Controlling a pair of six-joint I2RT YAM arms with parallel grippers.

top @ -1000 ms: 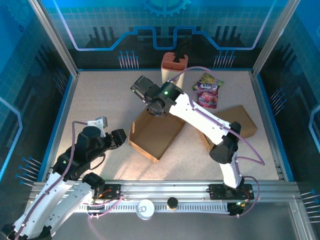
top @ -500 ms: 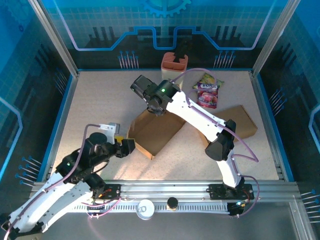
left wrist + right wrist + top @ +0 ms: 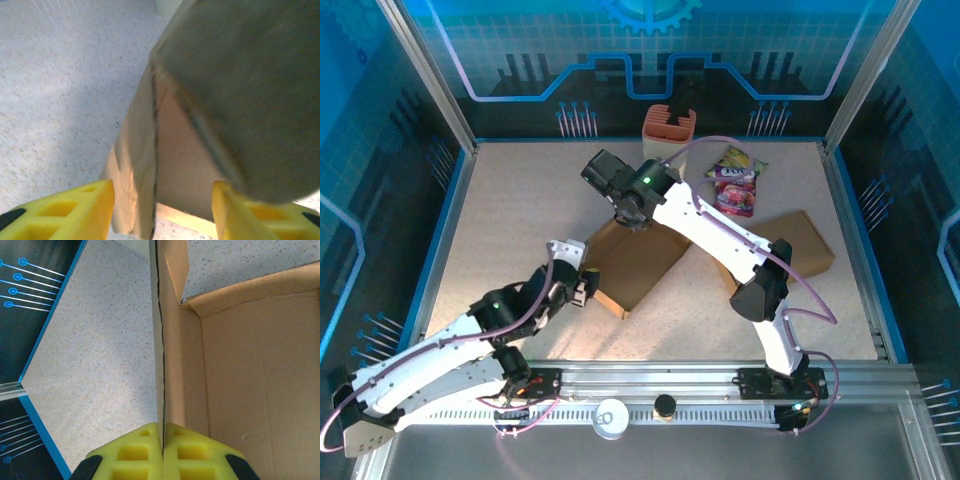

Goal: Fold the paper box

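Note:
The brown paper box [image 3: 638, 268] lies open-topped in the middle of the table. My right gripper [image 3: 621, 222] is at its far corner, shut on the upright side wall [image 3: 170, 365]; the yellow fingertips [image 3: 163, 432] pinch the wall's edge. My left gripper [image 3: 586, 290] sits at the box's near-left corner. In the left wrist view its yellow fingers [image 3: 75, 210] stand apart, the gripper [image 3: 162, 200] is open, and the box's wall [image 3: 145, 165] rises between them with a gap on both sides. A blurred dark shape covers the upper right of that view.
A second flat cardboard piece [image 3: 805, 243] lies to the right, partly under the right arm. Two snack bags [image 3: 736, 180] sit at the back right, an orange holder [image 3: 668, 124] at the back wall. Bare table [image 3: 510, 200] stretches to the left.
My left arm has swung forward and right, bringing its gripper from the open table up to the box's near-left corner, with its jaws somewhat narrower. The right gripper kept its hold.

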